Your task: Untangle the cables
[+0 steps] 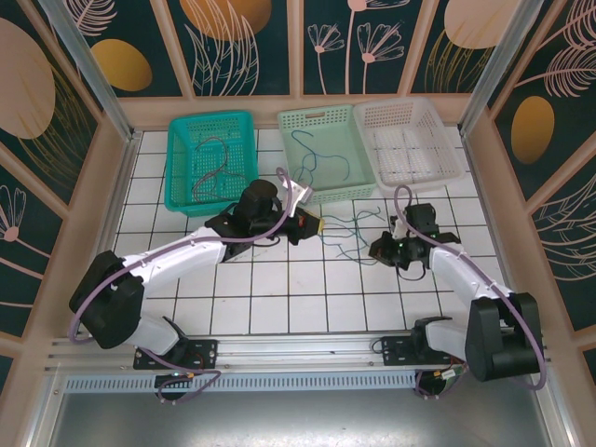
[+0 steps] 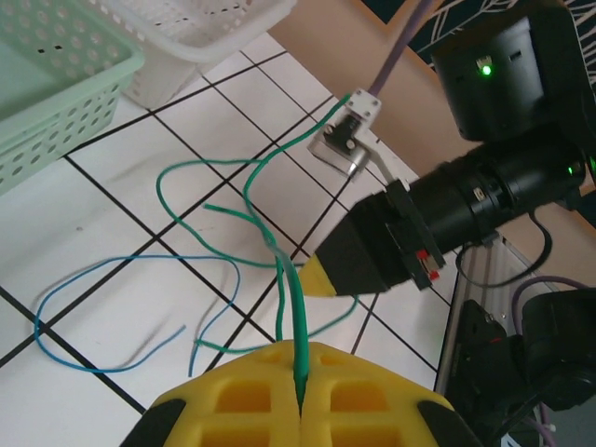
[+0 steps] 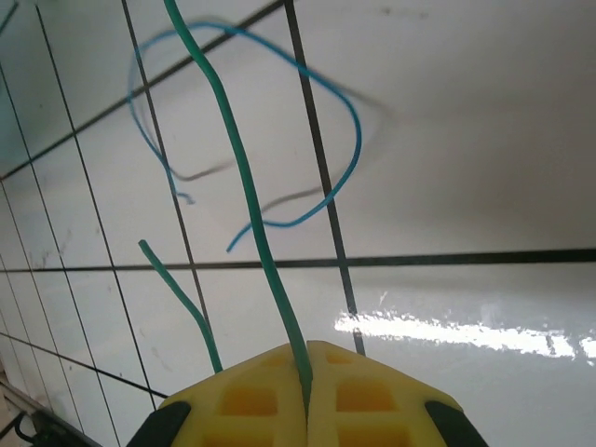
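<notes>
Left gripper (image 2: 300,396), right gripper (image 3: 307,377) each clamp green cable (image 2: 290,279).

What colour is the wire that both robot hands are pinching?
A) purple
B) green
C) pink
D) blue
B: the green wire runs straight into the shut left gripper and also into the shut right gripper, while the blue wire lies loose on the tiles.
</notes>
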